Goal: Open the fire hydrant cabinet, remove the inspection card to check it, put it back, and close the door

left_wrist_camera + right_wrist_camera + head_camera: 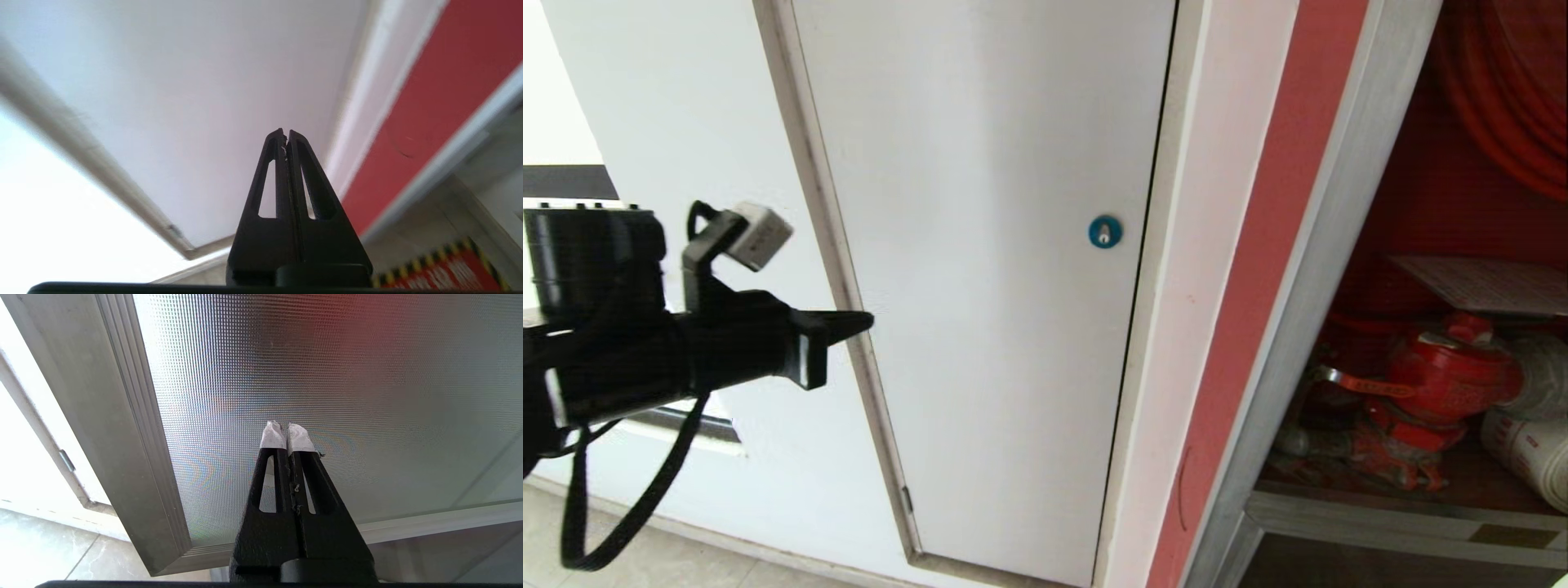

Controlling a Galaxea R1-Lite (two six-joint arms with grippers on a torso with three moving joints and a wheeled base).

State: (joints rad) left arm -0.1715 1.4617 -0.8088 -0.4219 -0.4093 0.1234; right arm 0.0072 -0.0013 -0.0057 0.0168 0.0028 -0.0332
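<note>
Closed left claw [862, 324]; cabinet [1307, 269] holding inspection card [1486, 284].

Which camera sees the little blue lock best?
The head view: the round blue lock shows clearly on the plain white door. The left wrist view shows only the white door, no lock. The right wrist view shows no lock either.
</note>
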